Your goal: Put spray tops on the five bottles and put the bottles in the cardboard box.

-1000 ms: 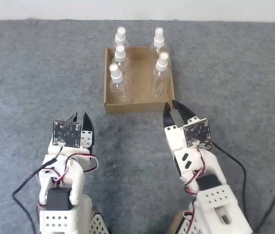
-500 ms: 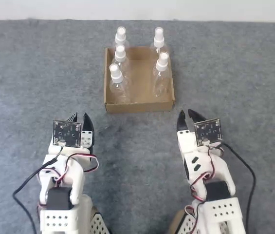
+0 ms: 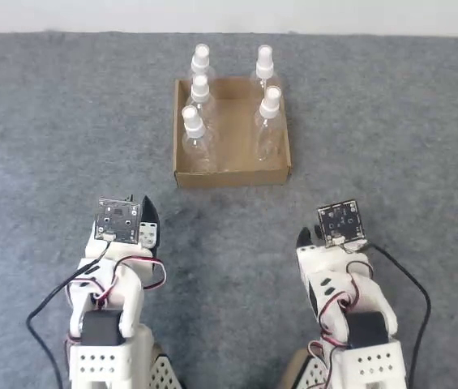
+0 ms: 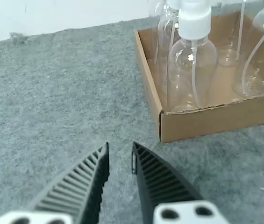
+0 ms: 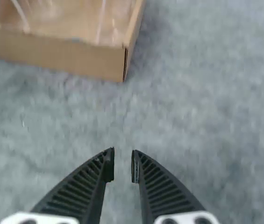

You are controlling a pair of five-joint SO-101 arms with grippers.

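Five clear bottles, each with a white spray top, stand upright inside the shallow cardboard box [image 3: 233, 177] at the far middle of the table; the nearest left one [image 3: 193, 134] and the right one [image 3: 270, 113] are closest to me. My left gripper [image 3: 143, 209] hovers over the grey carpet short of the box's near left corner, shut and holding nothing. My right gripper [image 3: 306, 237] is drawn back near the right arm's base, also shut and holding nothing. The left wrist view has its gripper [image 4: 120, 154] facing a bottle [image 4: 191, 70] in the box [image 4: 216, 119]. The right gripper [image 5: 122, 158] points at the box corner [image 5: 57, 53].
Grey carpet [image 3: 66, 121] covers the whole table, with a white wall strip along the far edge. Each arm's cables [image 3: 407, 284] trail beside its base at the near edge.
My right gripper pulled back from the box's near right corner toward its base. My left gripper drew back slightly.
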